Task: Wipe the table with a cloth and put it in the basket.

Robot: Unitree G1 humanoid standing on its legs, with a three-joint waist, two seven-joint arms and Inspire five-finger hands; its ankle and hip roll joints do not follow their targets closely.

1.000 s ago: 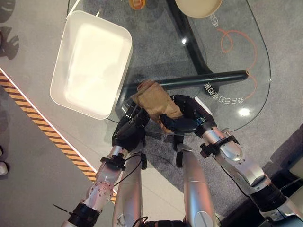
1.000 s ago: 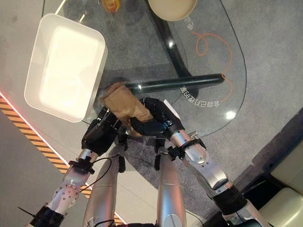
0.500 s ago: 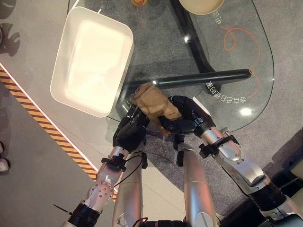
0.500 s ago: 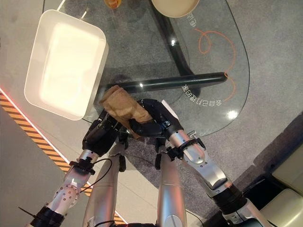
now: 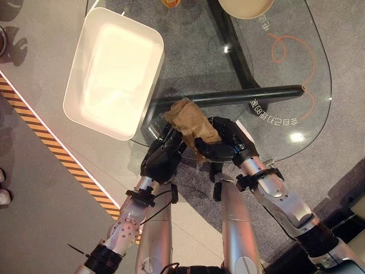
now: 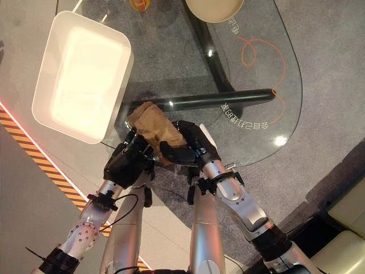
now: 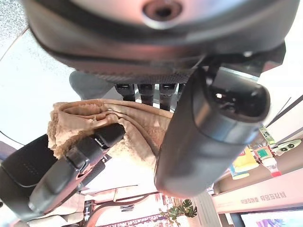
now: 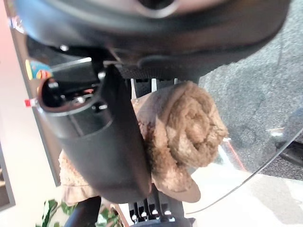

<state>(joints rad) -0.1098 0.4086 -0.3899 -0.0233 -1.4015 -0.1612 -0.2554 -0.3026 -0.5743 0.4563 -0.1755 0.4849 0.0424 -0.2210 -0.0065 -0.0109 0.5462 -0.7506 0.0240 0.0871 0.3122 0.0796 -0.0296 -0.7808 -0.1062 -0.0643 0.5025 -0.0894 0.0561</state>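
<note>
Since approx 1 s ago my left hand (image 5: 161, 160) has stayed open at the cloth (image 5: 190, 122); only my right hand (image 5: 223, 144) clasps it, curled round it w/ the left pressing at its 8 o'clock, just above the tabletop (image 5: 274, 74) near edge. Step, I judge: cloth gathered, basket (image 5: 113, 71) drop next, which calls for a carry toward 10 o'clock. Cloth is tan, fuzzy, rolled; tabletop glass, rounded; basket white, smooth, rectangular.

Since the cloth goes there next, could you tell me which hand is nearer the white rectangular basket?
Left. The left hand sits just below the white rectangular basket's near corner; the right hand, gripping the crumpled brown cloth, lies farther right.
</note>
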